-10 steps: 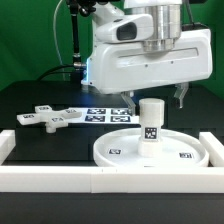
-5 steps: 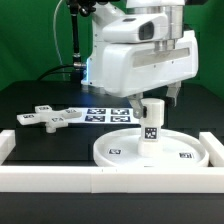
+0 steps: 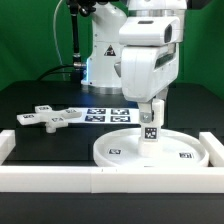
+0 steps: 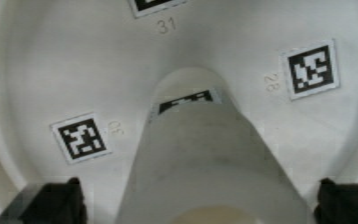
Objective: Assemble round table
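Observation:
The large rimmed round disc (image 3: 118, 152) lies flat on the black table near the front wall. The short cylindrical post (image 3: 150, 127) stands upright on it, with a tag on its side. My gripper (image 3: 151, 104) hangs straight over the post, its fingers reaching down beside the top of it. In the wrist view the post (image 4: 202, 150) runs between my two dark fingers (image 4: 51, 202), which stand apart from its sides; the gripper (image 4: 201, 206) is open. The disc (image 4: 78, 70) fills the background there. The flat cross-shaped piece (image 3: 48, 118) lies on the exterior view's left.
The marker board (image 3: 104, 114) lies behind the disc. The white rectangular border wall (image 3: 110, 180) runs along the front and up both sides. The robot's base (image 3: 100, 50) stands at the back.
The hand has turned about its vertical axis, and its fingers still straddle the top of the post. The post, disc and cross-shaped piece have not moved.

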Tool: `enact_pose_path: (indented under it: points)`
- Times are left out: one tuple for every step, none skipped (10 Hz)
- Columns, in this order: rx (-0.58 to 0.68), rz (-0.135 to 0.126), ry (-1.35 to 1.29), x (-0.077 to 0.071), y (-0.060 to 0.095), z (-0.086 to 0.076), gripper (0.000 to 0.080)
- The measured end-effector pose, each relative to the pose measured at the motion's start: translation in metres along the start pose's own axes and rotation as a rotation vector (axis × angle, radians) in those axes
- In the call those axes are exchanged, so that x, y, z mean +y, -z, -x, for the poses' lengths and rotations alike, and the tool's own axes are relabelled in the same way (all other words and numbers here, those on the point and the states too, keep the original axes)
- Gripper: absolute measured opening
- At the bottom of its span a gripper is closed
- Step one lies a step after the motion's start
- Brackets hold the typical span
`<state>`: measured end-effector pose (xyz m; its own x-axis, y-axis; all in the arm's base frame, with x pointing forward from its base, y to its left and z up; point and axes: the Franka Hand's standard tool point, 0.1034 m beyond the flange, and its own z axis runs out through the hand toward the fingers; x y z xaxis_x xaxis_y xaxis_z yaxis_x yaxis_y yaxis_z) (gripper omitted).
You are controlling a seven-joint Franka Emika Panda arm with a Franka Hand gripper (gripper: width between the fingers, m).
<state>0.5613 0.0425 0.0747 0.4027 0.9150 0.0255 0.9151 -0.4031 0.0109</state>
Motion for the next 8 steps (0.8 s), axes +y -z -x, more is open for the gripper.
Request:
enact_pose_path:
  points:
    - [-0.008, 0.002, 0.082, -0.0002, -0.0005, 0.001, 0.0648]
    - [-0.017, 0.004, 0.152, -0.0008, -0.0011, 0.002, 0.0648]
    - [-0.025, 0.005, 0.227, -0.0015, -0.0019, 0.0029, 0.0648]
    - [-0.034, 0.006, 0.284, -0.0019, -0.0025, 0.003, 0.0648]
    - [-0.037, 0.003, 0.313, -0.0022, -0.0029, 0.0042, 0.0648]
    - [-0.04, 0.003, 0.372, -0.0014, -0.0028, 0.006, 0.0648]
    - [-0.042, 0.003, 0.412, -0.0011, -0.0024, 0.0062, 0.0648]
    - [-0.042, 0.002, 0.442, -0.0012, -0.0025, 0.0063, 0.0648]
